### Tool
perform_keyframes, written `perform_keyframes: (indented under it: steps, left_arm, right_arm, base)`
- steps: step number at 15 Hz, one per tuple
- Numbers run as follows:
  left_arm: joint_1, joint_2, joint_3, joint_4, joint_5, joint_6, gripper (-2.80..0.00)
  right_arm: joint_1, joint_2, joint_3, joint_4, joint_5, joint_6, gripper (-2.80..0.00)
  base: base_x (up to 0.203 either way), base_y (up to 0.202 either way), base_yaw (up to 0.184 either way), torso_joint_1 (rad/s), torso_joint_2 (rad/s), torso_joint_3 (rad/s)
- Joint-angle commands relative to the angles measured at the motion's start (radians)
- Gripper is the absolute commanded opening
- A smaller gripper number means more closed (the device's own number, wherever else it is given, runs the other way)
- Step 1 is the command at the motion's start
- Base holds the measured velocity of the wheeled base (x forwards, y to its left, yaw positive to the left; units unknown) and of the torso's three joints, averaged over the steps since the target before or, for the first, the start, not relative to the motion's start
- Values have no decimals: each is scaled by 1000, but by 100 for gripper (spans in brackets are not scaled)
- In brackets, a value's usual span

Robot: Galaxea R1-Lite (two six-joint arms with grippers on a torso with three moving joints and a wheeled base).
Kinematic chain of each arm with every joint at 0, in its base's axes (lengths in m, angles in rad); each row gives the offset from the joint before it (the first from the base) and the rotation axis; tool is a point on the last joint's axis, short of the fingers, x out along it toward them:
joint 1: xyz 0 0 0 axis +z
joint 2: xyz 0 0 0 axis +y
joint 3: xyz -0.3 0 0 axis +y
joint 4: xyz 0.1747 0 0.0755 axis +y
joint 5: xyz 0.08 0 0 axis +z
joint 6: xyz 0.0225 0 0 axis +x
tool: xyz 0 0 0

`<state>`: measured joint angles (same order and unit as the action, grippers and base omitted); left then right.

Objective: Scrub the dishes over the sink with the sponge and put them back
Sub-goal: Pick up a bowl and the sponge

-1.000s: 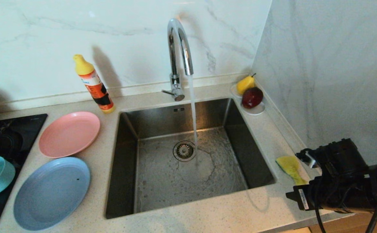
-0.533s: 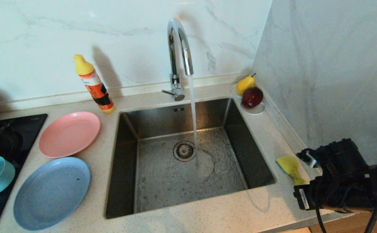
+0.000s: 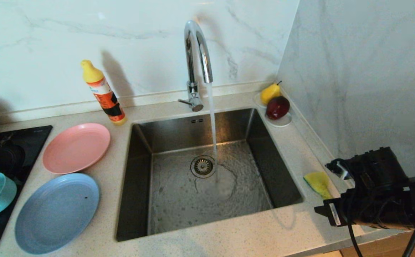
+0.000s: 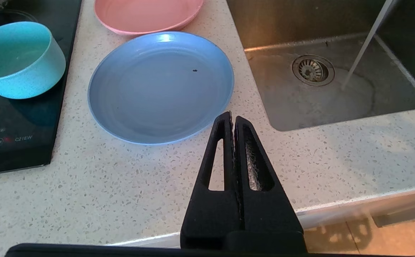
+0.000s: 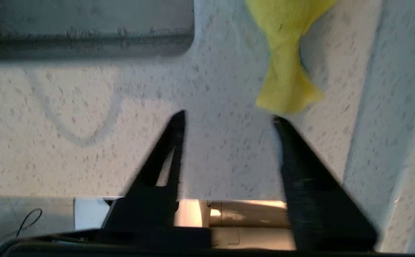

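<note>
Right of the sink (image 3: pixel 207 171), right tool (image 5: pixel 229 117) released beside half-hidden sponge (image 3: pixel 318 184), left tool (image 4: pixel 233 119) clenched.

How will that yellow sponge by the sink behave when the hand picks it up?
Probably soft and floppy: the sponge already looks pinched and twisted at its middle. Likely light, so it should lift easily. The tap is running, so it may be wet and sag or drip, though I cannot tell.
</note>
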<state>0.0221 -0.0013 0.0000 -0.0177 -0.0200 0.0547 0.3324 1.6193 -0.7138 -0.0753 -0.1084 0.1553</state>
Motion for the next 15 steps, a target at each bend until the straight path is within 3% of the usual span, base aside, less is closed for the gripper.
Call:
perform_keyframes:
  steps: [1,7,15]
  left_arm:
    - [1,1,18,-1,0,1,-280]
    - [-1,1,18,-1,0,1,-280]
    - [0,1,18,-1,0,1,-280]
  right_arm:
    - [-1,14,-21,-1,-2,-3,0]
    - [-46,69,-53,-70,1,-71,0]
    - [-40,3,-47,-63,16,-74,0]
  base:
    - [0,0,0,0,0,0]
    - [0,0,0,0,0,0]
    - [0,0,0,0,0,0]
